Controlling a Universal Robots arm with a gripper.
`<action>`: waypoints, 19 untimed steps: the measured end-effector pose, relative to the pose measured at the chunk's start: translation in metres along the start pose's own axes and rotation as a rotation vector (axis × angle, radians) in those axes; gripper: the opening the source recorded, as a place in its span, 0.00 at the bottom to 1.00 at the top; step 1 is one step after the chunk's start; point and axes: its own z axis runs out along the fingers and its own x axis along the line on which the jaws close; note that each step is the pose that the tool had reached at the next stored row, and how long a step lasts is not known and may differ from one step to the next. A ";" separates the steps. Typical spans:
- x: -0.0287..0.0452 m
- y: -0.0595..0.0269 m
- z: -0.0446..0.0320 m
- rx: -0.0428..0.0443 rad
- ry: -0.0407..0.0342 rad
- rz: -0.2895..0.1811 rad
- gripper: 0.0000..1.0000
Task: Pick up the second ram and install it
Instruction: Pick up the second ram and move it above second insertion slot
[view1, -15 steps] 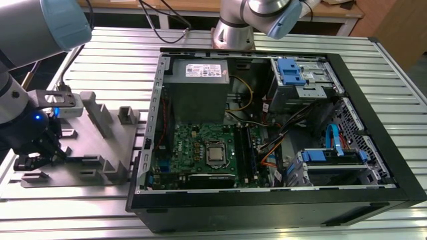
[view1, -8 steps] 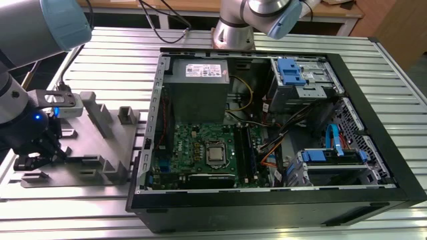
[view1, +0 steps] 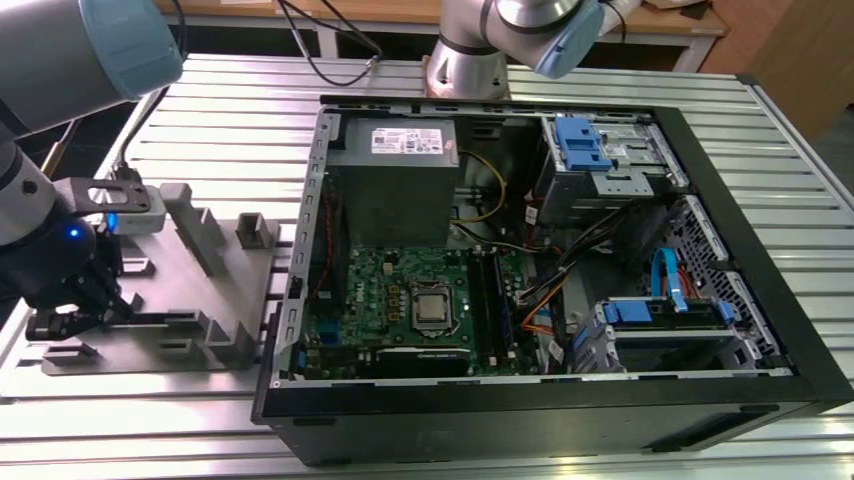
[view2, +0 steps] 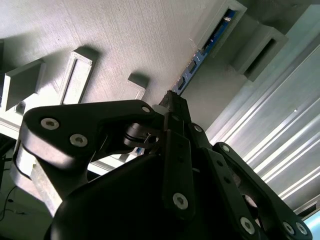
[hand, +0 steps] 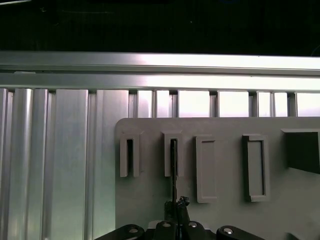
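The second ram is a thin blue-green board standing on edge in a slot of the grey tray at the exterior view's left. In the first wrist view the second ram is a dark thin line running from a slot block down to my fingertips. My gripper hangs low over the tray's near end. In both wrist views its black fingers meet around the ram's end, gripper and gripper shut on it. The ram still sits in the tray.
An open computer case lies on the slatted aluminium table, with the motherboard and long black memory slots inside. Upright grey blocks rise from the tray. Another arm's base stands behind the case.
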 end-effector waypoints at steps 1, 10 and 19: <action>0.0000 0.0000 -0.0001 -0.0001 0.0000 0.000 0.08; 0.0000 0.0001 -0.0003 -0.0003 -0.0059 0.000 0.08; 0.0000 0.0000 -0.0003 -0.0002 -0.0062 0.000 0.08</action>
